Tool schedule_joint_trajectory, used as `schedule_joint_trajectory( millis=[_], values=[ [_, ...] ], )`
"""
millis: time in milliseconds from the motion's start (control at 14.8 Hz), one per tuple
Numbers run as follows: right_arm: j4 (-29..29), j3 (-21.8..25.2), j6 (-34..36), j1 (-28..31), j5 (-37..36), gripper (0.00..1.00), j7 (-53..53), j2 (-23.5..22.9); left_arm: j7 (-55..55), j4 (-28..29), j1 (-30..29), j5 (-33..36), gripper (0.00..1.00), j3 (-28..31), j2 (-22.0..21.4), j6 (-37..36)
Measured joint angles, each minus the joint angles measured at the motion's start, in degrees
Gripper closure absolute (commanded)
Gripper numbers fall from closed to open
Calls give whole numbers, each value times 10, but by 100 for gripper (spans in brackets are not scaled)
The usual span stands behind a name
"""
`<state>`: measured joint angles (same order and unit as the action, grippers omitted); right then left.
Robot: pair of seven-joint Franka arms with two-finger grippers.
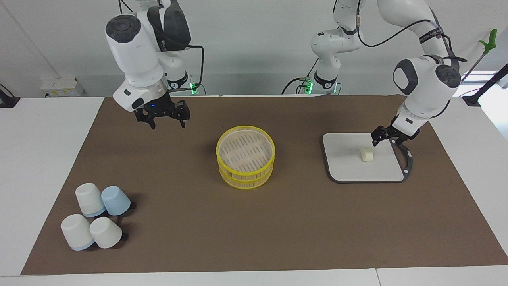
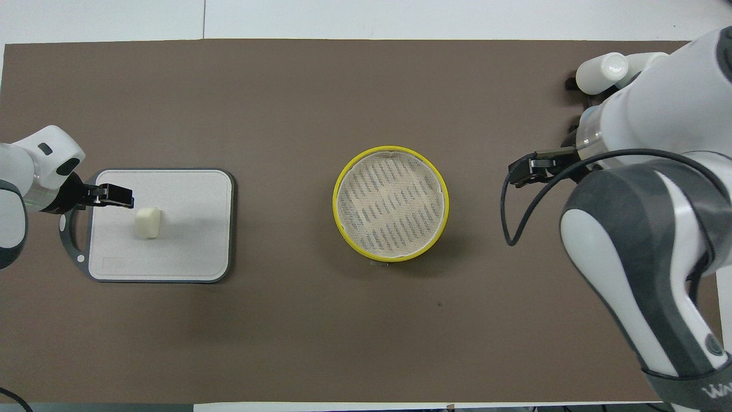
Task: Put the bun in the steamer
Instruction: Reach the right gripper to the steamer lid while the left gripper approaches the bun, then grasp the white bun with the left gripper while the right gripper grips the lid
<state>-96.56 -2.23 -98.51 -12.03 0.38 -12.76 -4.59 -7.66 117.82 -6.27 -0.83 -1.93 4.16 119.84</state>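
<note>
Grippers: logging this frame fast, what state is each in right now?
Left gripper: open, empty, over the board beside the bun.
Right gripper: open, empty, moving over the mat.

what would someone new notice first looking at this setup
Probably the round yellow-rimmed two-tier steamer basket at the middle of the brown mat. Next, the small cream-white dough bun on the grey black-rimmed cutting board toward the left arm's end, the open left gripper just above it. The open right gripper is moving, raised over bare mat.
</note>
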Motion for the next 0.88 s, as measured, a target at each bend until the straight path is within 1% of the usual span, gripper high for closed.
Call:
schedule_joint_trajectory(
  millis=[135, 203, 405, 540, 878],
  values=[
    [8, -1, -18, -46, 0, 0, -62, -22, 4, 27, 0, 0, 0, -2, 11, 39],
    [22, -1, -21, -70, 0, 0, -94, -39, 12, 39, 0, 0, 0, -4, 12, 51],
    [89, -2, -23, -130, 0, 1, -164, -104, 23, 61, 0, 0, 0, -8, 13, 72],
    [140, -2, -23, -150, 0, 1, -188, -150, 24, 69, 2, 0, 0, -8, 15, 75],
    [239, 0, -23, -196, 0, 1, -274, -249, 30, 74, 13, 0, 0, -9, 28, 76]
  ],
)
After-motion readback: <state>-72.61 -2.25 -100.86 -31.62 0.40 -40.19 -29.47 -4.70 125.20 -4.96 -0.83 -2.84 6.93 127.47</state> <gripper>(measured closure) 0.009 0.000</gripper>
